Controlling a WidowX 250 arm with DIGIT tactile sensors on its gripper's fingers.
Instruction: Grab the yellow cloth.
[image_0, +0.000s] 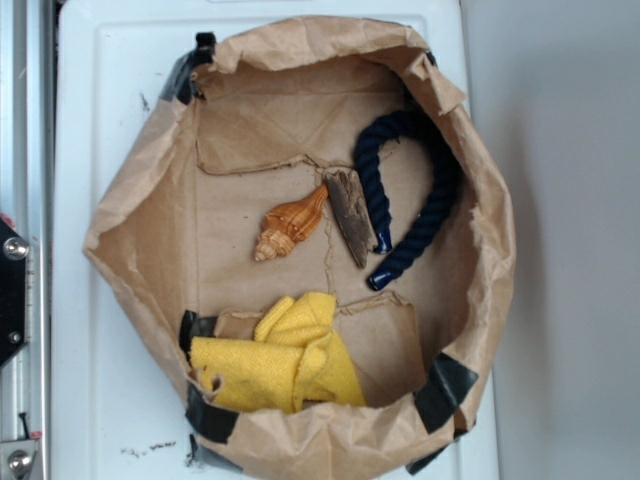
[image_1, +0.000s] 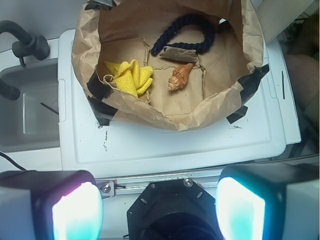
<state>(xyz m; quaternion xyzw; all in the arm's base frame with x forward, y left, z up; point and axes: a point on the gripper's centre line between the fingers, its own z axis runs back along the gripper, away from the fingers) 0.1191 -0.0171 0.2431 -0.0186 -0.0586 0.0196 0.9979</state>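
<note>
Hanging well back from the paper bag (image_1: 165, 115) with jaws spread wide and empty, the gripper (image_1: 159, 205) has not reached the yellow cloth (image_0: 280, 360), which lies untouched inside it.

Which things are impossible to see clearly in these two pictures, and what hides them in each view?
- Gripper: wrist view shows only two glowing pads, cut by the bottom edge; exterior view does not show it.
- Yellow cloth: its lower edge is hidden behind the paper bag wall in the exterior view.
- Blue rope: in the wrist view the wood piece covers part of its ends.
</note>
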